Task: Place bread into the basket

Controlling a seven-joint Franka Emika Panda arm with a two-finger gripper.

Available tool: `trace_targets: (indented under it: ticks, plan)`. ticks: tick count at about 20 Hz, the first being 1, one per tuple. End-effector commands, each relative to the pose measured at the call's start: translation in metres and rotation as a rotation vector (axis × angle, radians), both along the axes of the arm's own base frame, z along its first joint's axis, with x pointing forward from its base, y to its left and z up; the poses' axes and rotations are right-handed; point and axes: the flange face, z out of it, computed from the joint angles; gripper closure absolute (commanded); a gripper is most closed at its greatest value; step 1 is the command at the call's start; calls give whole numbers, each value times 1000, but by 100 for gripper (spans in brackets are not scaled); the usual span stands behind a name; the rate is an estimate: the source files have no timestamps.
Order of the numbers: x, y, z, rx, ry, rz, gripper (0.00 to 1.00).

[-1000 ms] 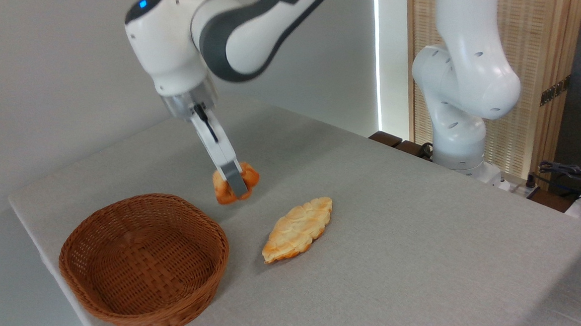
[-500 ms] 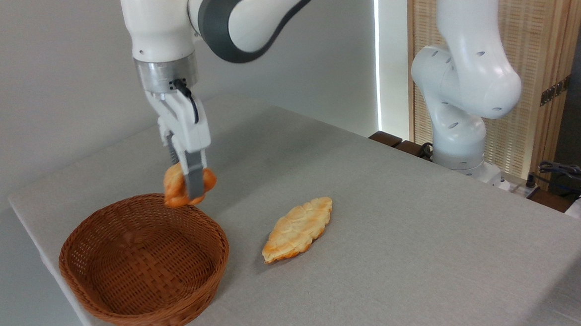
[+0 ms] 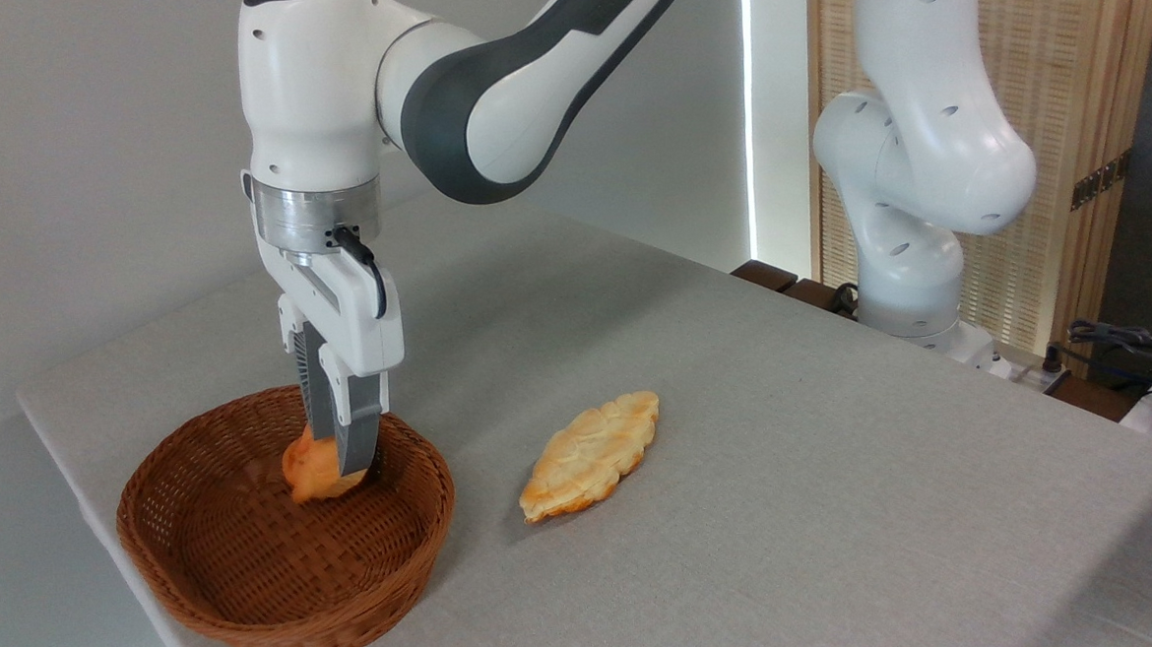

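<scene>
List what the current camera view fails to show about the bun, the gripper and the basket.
- Small golden-tan round bun: its right side is covered by the gripper finger; whether it touches the basket floor cannot be told.
- Far finger of the gripper: partly hidden behind the near one.
- Reddish-brown woven wicker basket: its near inner wall is hidden by its own rim.
- White robot arm: cut off by the top edge.

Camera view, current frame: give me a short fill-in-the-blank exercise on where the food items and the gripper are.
1. The gripper has opened around the small golden-tan round ____.
2. That item is inside the reddish-brown woven wicker ____.
3. The flat leaf-shaped golden pastry lies on the grey ____, to the right of the wicker container.

Missing words: bun; basket; table.
</scene>
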Motion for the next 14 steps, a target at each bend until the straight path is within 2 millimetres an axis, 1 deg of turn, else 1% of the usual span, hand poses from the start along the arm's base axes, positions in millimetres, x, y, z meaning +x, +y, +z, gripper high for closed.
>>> trace_targets:
  ticks: [1,2,4,5,7,8,9,10,11,14]
  plan:
    - [2,0,10,-10,-15,26,0]
    - [0,-1,13,-16,-13,46,0]
    - [-6,-2,34,-20,20,85,0]
    - [-10,-4,42,-12,68,82,0]
    - [-14,-1,76,0,128,76,0]
    - [-15,5,90,4,148,82,0]
    - [-16,16,103,4,158,95,0]
    - [-18,23,109,5,169,106,0]
    - [-19,24,113,5,167,107,0]
    - [-18,25,109,8,174,107,0]
